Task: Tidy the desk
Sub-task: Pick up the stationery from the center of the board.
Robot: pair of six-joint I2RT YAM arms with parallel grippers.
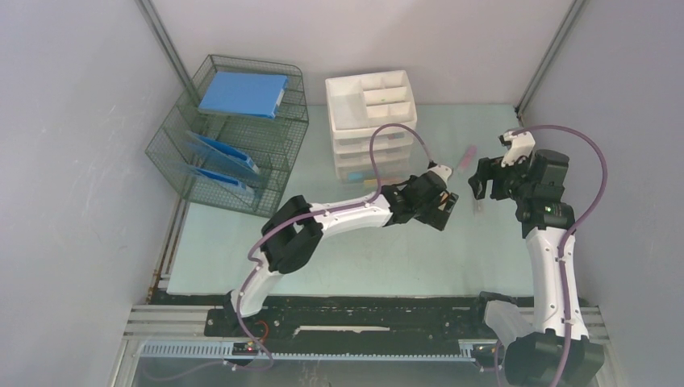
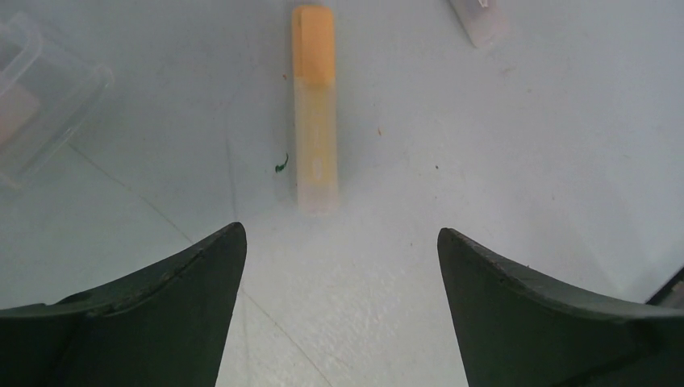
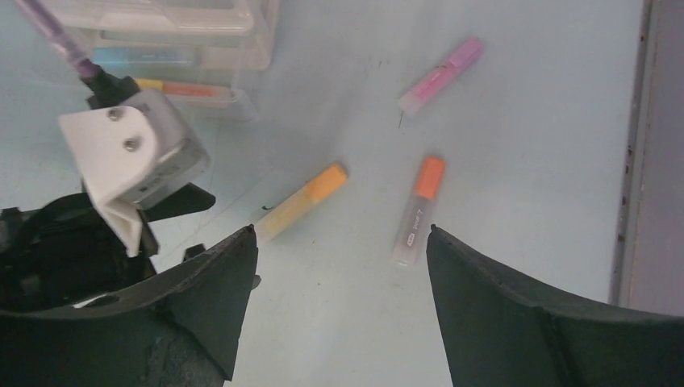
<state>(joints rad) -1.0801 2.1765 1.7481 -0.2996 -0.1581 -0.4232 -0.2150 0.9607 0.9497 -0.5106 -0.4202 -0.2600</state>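
The pale mint-green desk (image 1: 363,250) holds three highlighters at the right back. In the right wrist view lie a yellow-orange one (image 3: 302,201), an orange-capped one (image 3: 419,211) and a pink one (image 3: 442,75). The pink one also shows in the top view (image 1: 467,157). My left gripper (image 1: 448,208) is open and empty, low over the desk. The yellow-orange highlighter (image 2: 314,113) lies just ahead of its fingertips, between them (image 2: 339,234). My right gripper (image 1: 480,187) is open and empty (image 3: 343,230), above the desk near the orange highlighters. The left wrist (image 3: 121,161) is close on its left.
A white drawer unit (image 1: 373,121) with an open-compartment top stands at the back middle; its clear drawers (image 3: 161,40) hold highlighters. A wire-mesh paper tray (image 1: 234,133) with blue folders stands at the back left. Grey walls enclose the desk on three sides.
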